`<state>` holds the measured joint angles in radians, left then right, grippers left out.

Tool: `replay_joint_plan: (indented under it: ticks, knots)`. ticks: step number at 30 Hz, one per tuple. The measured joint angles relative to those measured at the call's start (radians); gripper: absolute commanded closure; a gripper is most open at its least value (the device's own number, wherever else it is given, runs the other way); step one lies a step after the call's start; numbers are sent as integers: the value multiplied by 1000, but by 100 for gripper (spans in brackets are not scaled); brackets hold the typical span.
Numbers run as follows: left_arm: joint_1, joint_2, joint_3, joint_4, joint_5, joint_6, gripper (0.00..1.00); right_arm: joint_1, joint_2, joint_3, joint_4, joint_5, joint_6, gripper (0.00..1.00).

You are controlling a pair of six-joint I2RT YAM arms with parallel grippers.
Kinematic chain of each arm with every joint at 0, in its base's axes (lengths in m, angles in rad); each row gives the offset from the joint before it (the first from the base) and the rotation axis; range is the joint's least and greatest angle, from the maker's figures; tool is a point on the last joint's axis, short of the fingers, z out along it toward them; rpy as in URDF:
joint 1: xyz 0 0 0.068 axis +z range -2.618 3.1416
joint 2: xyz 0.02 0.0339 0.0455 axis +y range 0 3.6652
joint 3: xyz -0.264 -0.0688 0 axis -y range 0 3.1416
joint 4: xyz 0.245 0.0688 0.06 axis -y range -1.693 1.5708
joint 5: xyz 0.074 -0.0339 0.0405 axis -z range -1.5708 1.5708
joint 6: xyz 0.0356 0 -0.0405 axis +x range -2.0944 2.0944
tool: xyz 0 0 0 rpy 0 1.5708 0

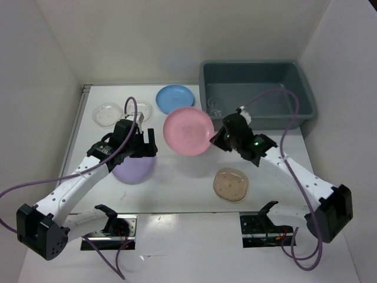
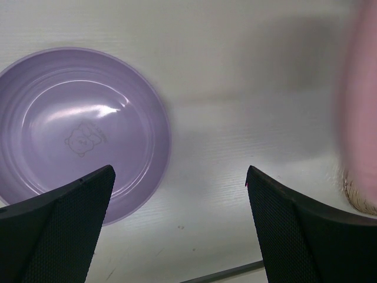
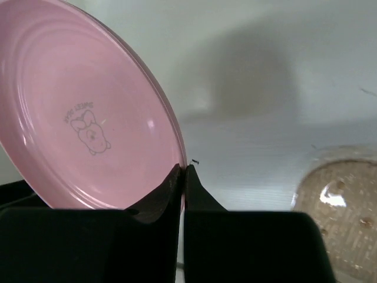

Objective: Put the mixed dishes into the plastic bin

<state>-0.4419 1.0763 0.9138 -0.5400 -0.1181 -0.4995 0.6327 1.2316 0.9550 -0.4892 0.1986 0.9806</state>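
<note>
Pink plate (image 3: 88, 112): your right gripper (image 3: 183, 172) has only its thin rim, fingers pinched together on it, plate lifted and tilted just left of the grey bin (image 1: 306, 97). Swing fast and it may pivot or slip. Your right forearm reaches inward, elbow bent; left gripper (image 2: 179, 177) hangs wide apart over the lavender plate (image 2: 76, 130).

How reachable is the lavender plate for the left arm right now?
Probably yes: the left gripper hangs open just over the lavender plate rim, with nothing between them; the pink plate is held aside by the right gripper.
</note>
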Motion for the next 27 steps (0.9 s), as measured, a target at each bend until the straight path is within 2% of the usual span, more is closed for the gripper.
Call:
replay_joint_plan:
  ticks: [2,5,10,13,18,27]
  knots:
    - [0,11,0,7,0,0,1,-35,-57,73,-13,-31,-26,100]
    - [0,22,0,16,1,0,1,-179,-78,179,-5,-74,-70,100]
    - [0,22,0,30,2,3,1,-412,34,364,9,-39,-150,100]
    - [0,21,0,31,1,3,1,-502,132,438,32,-9,-187,100]
    - [0,11,0,30,0,3,1,-601,303,534,31,50,-233,100]
    - [3,-37,-13,15,0,3,1,-682,626,678,13,143,-287,100]
